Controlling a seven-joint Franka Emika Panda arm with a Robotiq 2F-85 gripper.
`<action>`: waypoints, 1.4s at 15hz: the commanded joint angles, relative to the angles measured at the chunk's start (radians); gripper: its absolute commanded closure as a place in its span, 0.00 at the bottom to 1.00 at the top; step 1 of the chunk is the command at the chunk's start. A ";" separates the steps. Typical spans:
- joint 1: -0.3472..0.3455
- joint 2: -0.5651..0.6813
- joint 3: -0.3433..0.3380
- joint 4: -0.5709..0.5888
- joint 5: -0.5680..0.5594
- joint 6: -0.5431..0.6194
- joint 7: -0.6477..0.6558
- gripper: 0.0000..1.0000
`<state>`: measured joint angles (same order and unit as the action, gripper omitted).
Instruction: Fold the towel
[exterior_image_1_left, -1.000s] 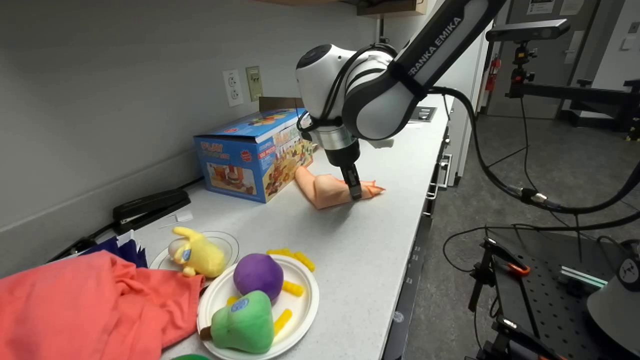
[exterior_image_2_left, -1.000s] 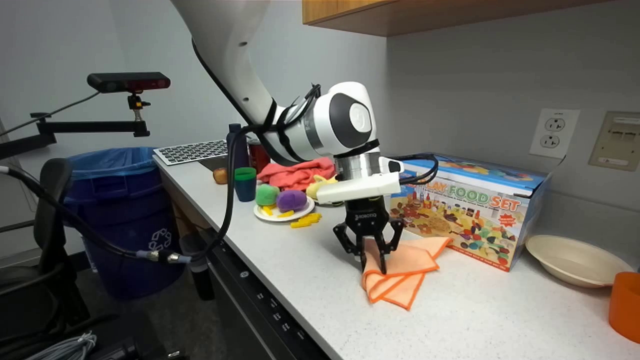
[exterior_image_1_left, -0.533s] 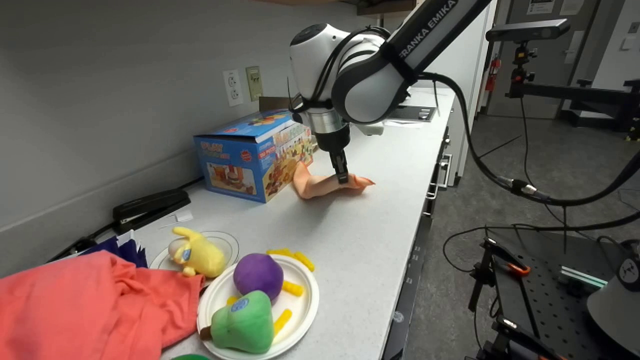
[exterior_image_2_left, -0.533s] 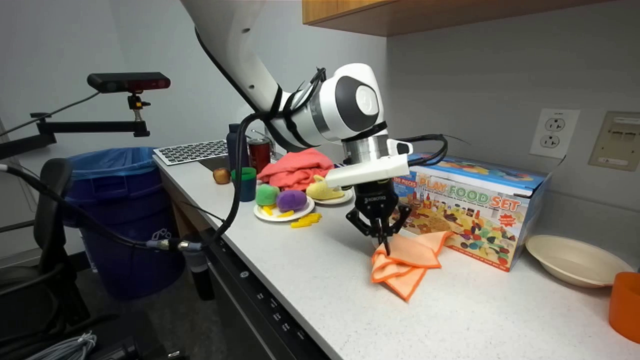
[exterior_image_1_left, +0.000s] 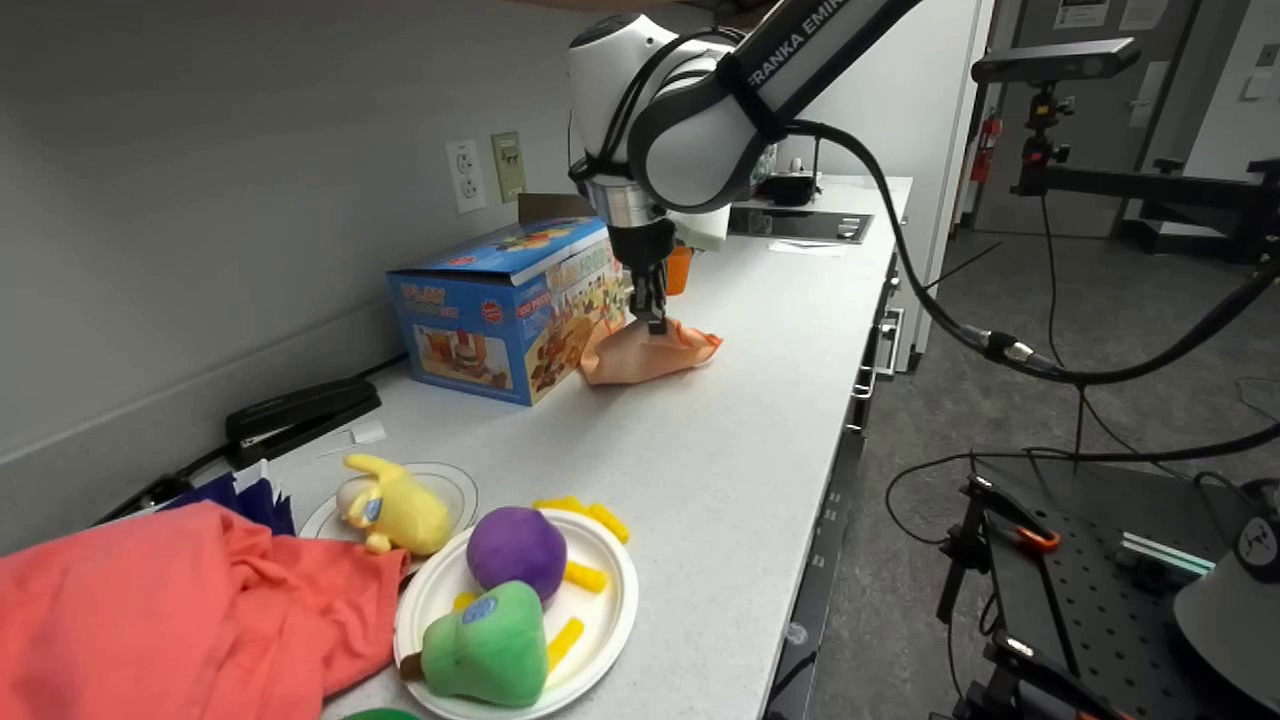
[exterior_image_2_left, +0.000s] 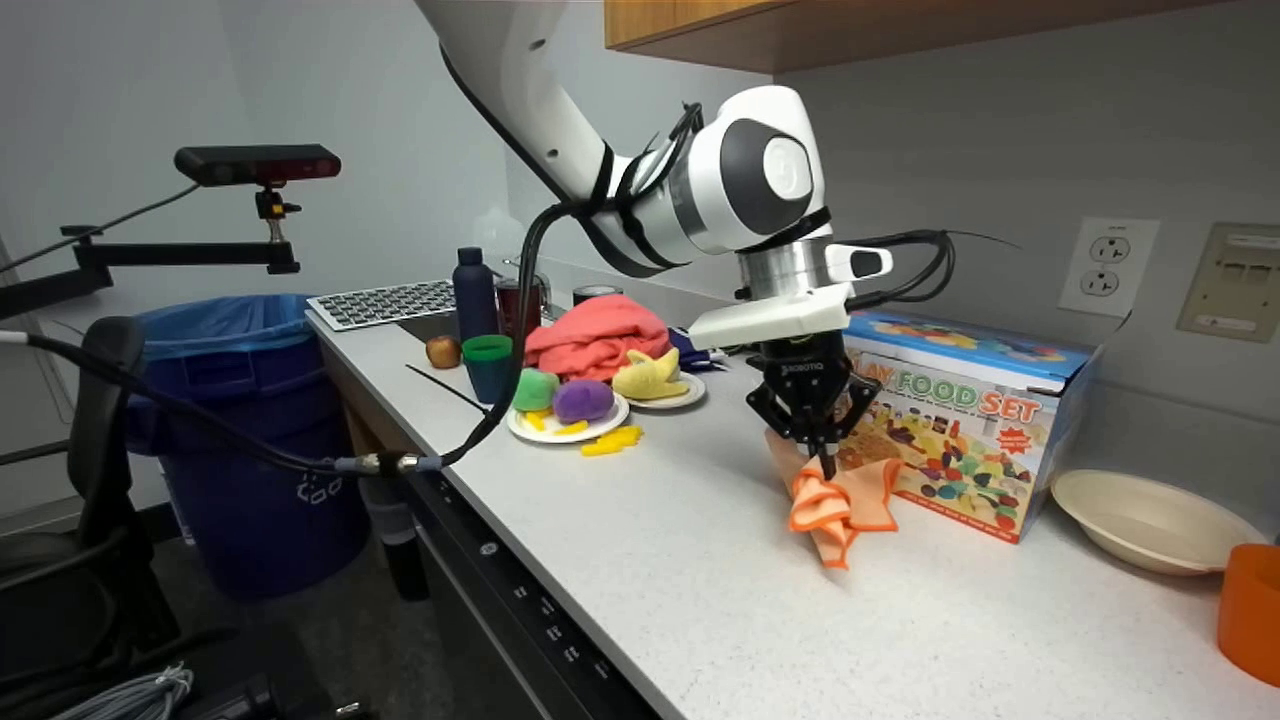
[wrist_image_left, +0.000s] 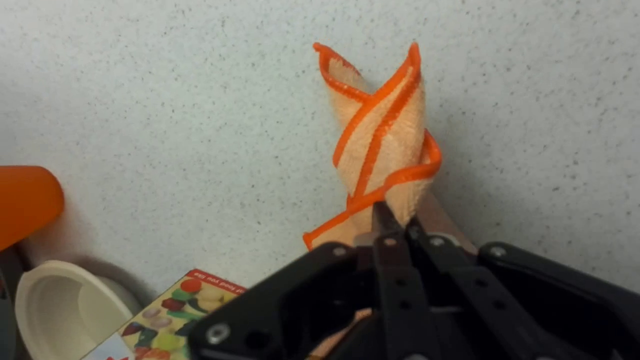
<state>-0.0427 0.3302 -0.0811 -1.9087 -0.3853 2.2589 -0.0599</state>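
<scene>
Peach-orange cloth with brighter orange edging makes up the small soft towel (wrist_image_left: 400, 135), which is gathered beside a blue cardboard box (exterior_image_2_left: 960, 430) printed "PLAY FOOD SET". The black gripper (exterior_image_2_left: 824, 458) points down over the towel, fingers pressed narrowly together on a bunch of it; in the wrist view two corners poke away from the fingertips. The towel's lowest folds touch the speckled pale bench (exterior_image_2_left: 700, 560). What the box contains is hidden.

White and round, a shallow plate (exterior_image_1_left: 605, 640) carries a purple plush ball (exterior_image_1_left: 517, 553), a green plush pear (exterior_image_1_left: 487, 645) and short yellow sticks (exterior_image_1_left: 585, 577); more such sticks lie on the bench just beside its rim. Near it, another pale round plate (exterior_image_2_left: 697, 388) bears a yellow plush banana-shaped toy (exterior_image_2_left: 648, 378), and a large red-salmon cloth (exterior_image_2_left: 600, 338) is heaped beside both. At the box's end away from the plates, a shallow beige bowl (exterior_image_2_left: 1150, 510) stands with an orange cup (exterior_image_2_left: 1250, 615) beside it; the cup's inside is out of sight. A dark teal cup (exterior_image_2_left: 488, 378) with a green rim stands upright near the pear, and a navy bottle (exterior_image_2_left: 475, 300) rises behind it. Off the bench, a dark blue recycling bin (exterior_image_2_left: 250, 530) is lined with a lighter blue bag (exterior_image_2_left: 240, 325), contents hidden.
</scene>
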 joint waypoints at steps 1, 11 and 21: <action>0.001 0.090 -0.017 0.104 0.036 -0.005 0.088 0.99; -0.030 0.169 -0.041 0.243 0.134 -0.008 0.145 0.99; -0.045 0.168 -0.068 0.241 0.129 -0.013 0.145 0.41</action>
<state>-0.0837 0.4867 -0.1433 -1.6937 -0.2713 2.2587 0.0885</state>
